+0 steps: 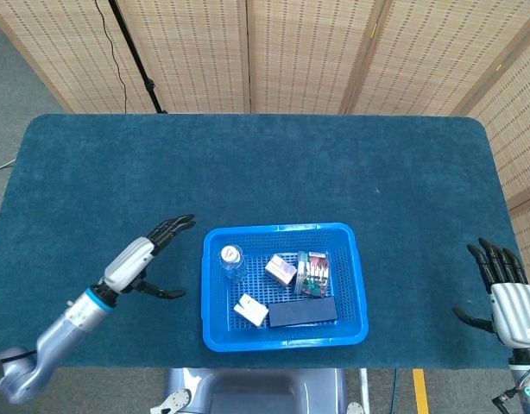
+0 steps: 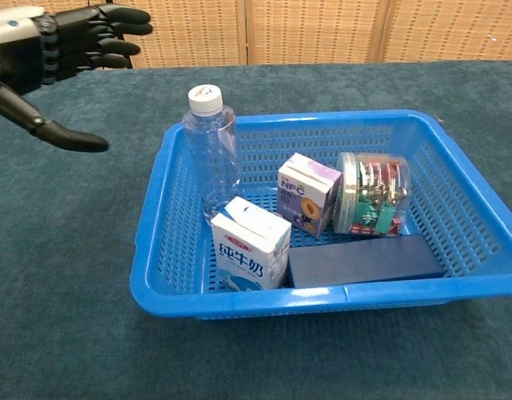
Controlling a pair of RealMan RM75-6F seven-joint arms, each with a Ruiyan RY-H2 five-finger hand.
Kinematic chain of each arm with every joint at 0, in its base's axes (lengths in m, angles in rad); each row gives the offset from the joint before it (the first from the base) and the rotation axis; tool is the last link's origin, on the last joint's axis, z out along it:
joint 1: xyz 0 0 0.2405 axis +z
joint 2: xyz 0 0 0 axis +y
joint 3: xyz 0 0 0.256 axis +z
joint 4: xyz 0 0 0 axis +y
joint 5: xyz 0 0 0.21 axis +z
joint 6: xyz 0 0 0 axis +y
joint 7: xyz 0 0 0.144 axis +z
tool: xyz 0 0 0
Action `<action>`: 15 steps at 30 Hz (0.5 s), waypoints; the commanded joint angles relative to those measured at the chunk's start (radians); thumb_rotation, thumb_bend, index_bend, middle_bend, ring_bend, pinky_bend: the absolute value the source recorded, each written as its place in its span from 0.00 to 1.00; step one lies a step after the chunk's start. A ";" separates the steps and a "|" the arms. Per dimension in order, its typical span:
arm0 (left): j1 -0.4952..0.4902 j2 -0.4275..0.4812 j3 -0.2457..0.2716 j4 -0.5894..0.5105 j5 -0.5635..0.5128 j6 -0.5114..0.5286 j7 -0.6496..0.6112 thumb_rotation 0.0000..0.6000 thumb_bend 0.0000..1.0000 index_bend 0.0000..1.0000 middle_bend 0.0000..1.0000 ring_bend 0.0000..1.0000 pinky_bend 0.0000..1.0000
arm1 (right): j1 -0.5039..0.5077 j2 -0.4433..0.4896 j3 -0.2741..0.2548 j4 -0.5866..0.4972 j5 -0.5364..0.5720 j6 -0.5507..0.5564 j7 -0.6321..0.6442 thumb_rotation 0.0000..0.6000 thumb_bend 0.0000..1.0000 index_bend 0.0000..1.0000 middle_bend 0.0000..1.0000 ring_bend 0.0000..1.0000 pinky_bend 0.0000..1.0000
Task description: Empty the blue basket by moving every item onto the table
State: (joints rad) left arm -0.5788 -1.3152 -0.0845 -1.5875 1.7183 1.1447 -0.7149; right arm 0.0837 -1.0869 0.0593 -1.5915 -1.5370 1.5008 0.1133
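Note:
The blue basket [image 1: 360, 293] [image 2: 160, 275] sits near the table's front edge. Inside stand a clear water bottle [image 1: 231, 261] [image 2: 211, 158], a white milk carton [image 1: 250, 309] [image 2: 250, 247] and a purple juice carton [image 1: 280, 270] [image 2: 308, 193]. A jar of coloured clips [image 1: 313, 273] [image 2: 373, 194] lies on its side, and a dark blue box [image 1: 302, 311] [image 2: 366, 260] lies flat at the front. My left hand [image 1: 148, 250] [image 2: 52, 50] is open, left of the basket, fingers pointing toward the bottle without touching it. My right hand [image 1: 509, 297] is open at the table's right front edge, far from the basket.
The dark teal table [image 1: 248, 172] stretches wide behind and on both sides of the basket. Woven folding screens [image 1: 299, 52] stand behind the table. A black stand pole [image 1: 131, 52] rises at the back left.

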 commanded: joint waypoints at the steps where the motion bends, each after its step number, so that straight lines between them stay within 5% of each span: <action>1: -0.059 -0.063 -0.031 -0.011 -0.069 -0.077 0.012 1.00 0.00 0.00 0.00 0.00 0.00 | 0.001 0.002 0.003 0.001 0.005 -0.002 0.004 1.00 0.00 0.00 0.01 0.00 0.00; 15: -0.105 -0.241 -0.066 0.082 -0.223 -0.140 0.057 1.00 0.00 0.00 0.00 0.00 0.00 | 0.003 0.014 0.015 0.009 0.030 -0.015 0.045 1.00 0.00 0.00 0.01 0.00 0.00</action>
State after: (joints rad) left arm -0.6785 -1.5433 -0.1480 -1.5185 1.5028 1.0085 -0.6561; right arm 0.0861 -1.0735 0.0743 -1.5828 -1.5071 1.4864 0.1579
